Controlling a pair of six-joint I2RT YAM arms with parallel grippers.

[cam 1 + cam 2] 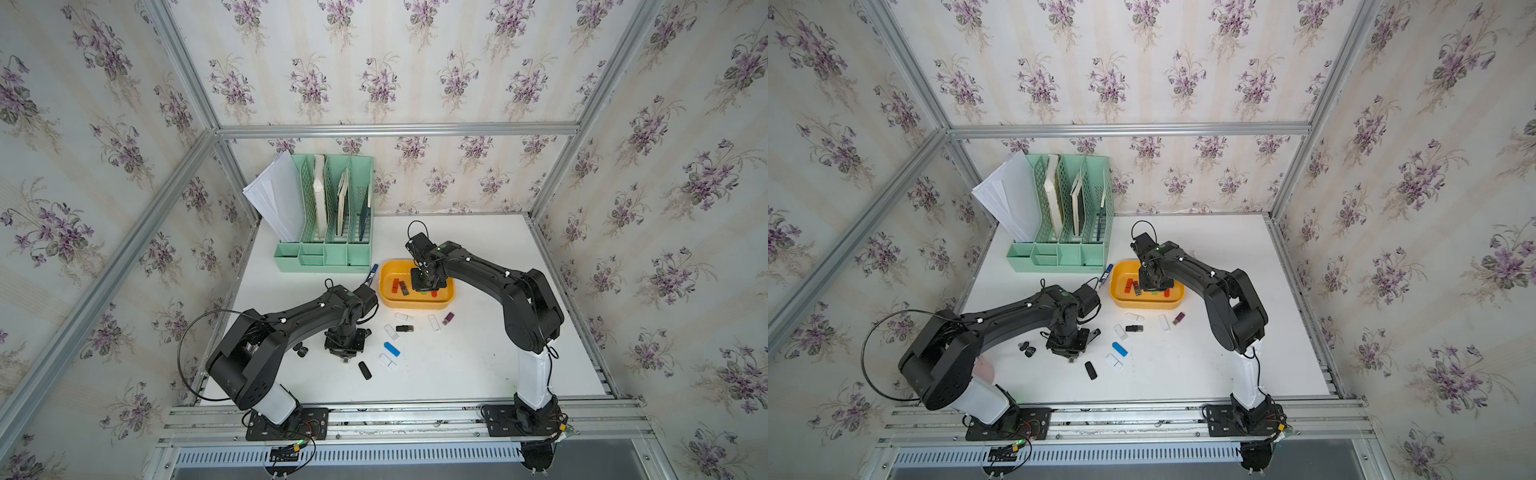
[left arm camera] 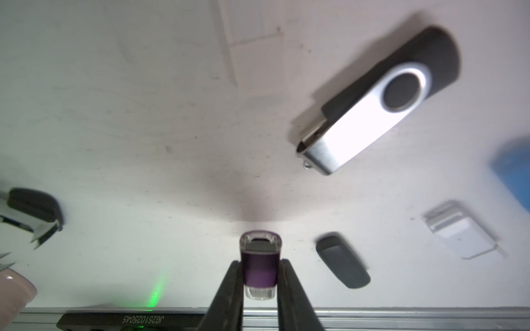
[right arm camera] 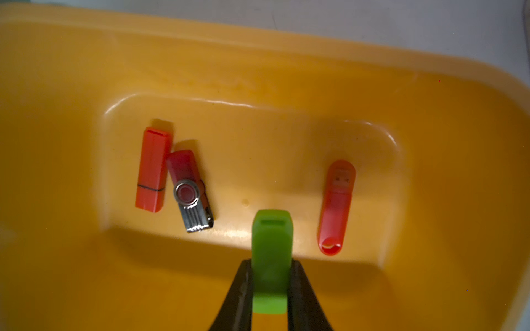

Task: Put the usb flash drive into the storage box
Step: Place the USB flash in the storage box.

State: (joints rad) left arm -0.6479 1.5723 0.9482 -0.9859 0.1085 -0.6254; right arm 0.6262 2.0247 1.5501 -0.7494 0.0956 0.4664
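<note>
Release step, by my reading: right claw (image 3: 271,266) clamped on green flash drive (image 3: 271,243) over the storage box (image 3: 286,57) floor, jaws must part next; left claw (image 2: 259,262) clamped on purple flash drive (image 2: 259,270) above the bench (image 2: 143,114), awaiting carry to the box.

storage box (image 3: 258,71) looked glossy smooth plastic, green drive (image 3: 271,258) matt plastic, black swivel drive (image 2: 378,100) wore a shiny metal clip, tabletop (image 2: 143,114) was matt, faintly scuffed
</note>
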